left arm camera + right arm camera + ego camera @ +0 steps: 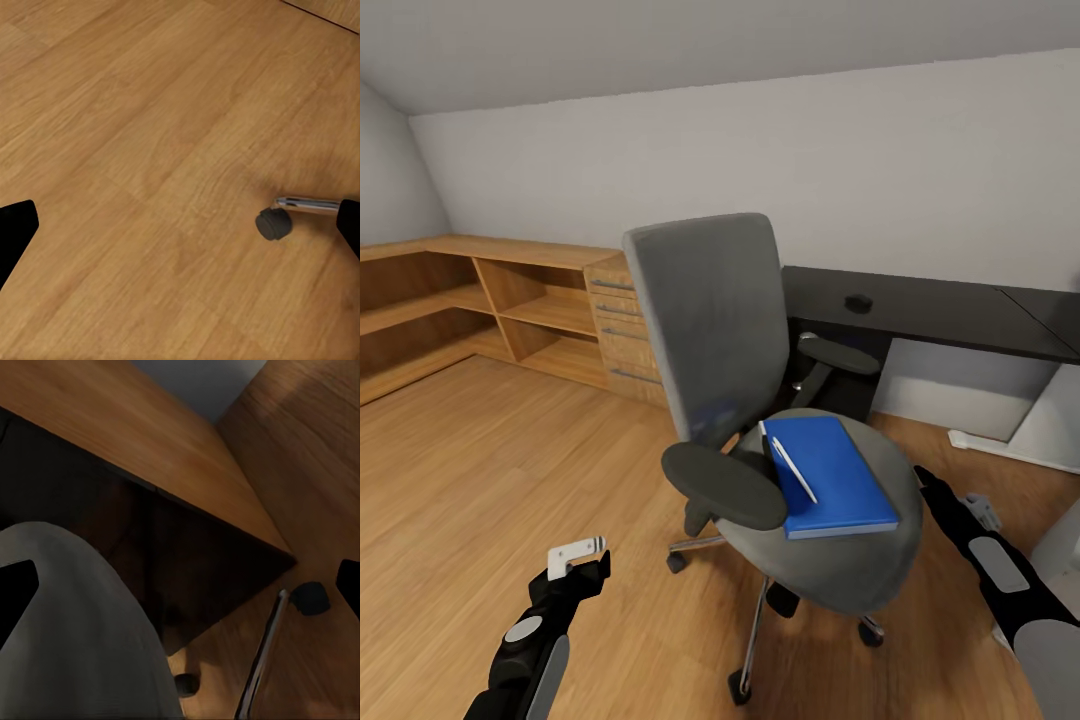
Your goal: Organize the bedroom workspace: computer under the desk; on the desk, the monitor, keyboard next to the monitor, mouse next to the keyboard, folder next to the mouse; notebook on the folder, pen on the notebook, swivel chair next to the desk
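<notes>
The grey swivel chair (710,330) stands mid-floor in front of the black desk (960,315). On its seat lies the blue folder (835,480) with the white pen (793,468) across it. A small dark mouse (858,302) sits on the desk top. My left gripper (585,562) hangs open over the bare floor, left of the chair base; its wrist view (180,229) looks down on a castor (272,223). My right gripper (926,480) is open, low beside the seat's right edge, looking under the seat (75,630). Monitor, keyboard, notebook and computer are out of view.
A light wooden dresser (510,300) with open shelves and drawers (618,325) runs along the left wall up to the desk. The chair's chrome legs (262,652) and castors (310,598) spread over the plank floor. A white desk leg (1050,420) stands at the right.
</notes>
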Motion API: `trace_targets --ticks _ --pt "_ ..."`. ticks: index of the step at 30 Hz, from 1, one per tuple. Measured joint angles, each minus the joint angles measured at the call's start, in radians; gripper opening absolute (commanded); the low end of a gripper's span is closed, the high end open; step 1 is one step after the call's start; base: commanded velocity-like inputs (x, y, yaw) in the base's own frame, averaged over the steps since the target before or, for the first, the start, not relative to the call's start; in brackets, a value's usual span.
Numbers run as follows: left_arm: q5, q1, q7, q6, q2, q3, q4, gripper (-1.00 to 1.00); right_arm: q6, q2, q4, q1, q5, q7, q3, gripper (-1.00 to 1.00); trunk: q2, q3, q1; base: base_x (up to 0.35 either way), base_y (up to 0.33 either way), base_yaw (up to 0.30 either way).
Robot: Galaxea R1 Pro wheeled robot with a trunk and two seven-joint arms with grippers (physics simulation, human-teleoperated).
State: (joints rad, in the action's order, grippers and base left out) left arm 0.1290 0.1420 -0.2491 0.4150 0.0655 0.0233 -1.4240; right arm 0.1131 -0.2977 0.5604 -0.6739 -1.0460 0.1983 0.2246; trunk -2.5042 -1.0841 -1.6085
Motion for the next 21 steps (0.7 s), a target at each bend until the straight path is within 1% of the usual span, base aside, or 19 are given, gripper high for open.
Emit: trace_targets --ticks 7,10,14,17,21 --pt "0.0 0.0 0.001 0.0 0.0 0.0 0.0 1.0 -0.004 0.003 -0.003 0.0 0.005 0.0 -0.006 1.0 0.0 0.0 0.0 -0.01 0.0 0.0" --pt "0.001 0.0 0.003 0.002 0.0 0.0 0.0 1.0 -0.008 0.007 -0.011 0.001 0.008 -0.002 -0.012 1.0 0.0 0.0 -0.001 -0.178 0.0 0.006" --pt "0.002 0.0 0.003 0.003 0.0 -0.001 0.0 1.0 -0.01 0.01 -0.01 0.001 0.01 -0.004 -0.014 1.0 0.0 0.0 0.0 -0.063 0.0 0.009" --pt "0.002 0.0 0.003 0.003 0.0 0.0 0.0 1.0 -0.01 0.016 -0.007 0.0 0.011 -0.008 -0.008 1.0 0.0 0.0 0.0 -0.009 0.0 0.129" --pt "0.002 0.0 0.003 0.003 0.0 0.0 0.0 1.0 -0.01 0.02 -0.007 0.0 0.011 -0.008 -0.011 1.0 0.0 0.0 0.0 -0.002 0.0 0.241"
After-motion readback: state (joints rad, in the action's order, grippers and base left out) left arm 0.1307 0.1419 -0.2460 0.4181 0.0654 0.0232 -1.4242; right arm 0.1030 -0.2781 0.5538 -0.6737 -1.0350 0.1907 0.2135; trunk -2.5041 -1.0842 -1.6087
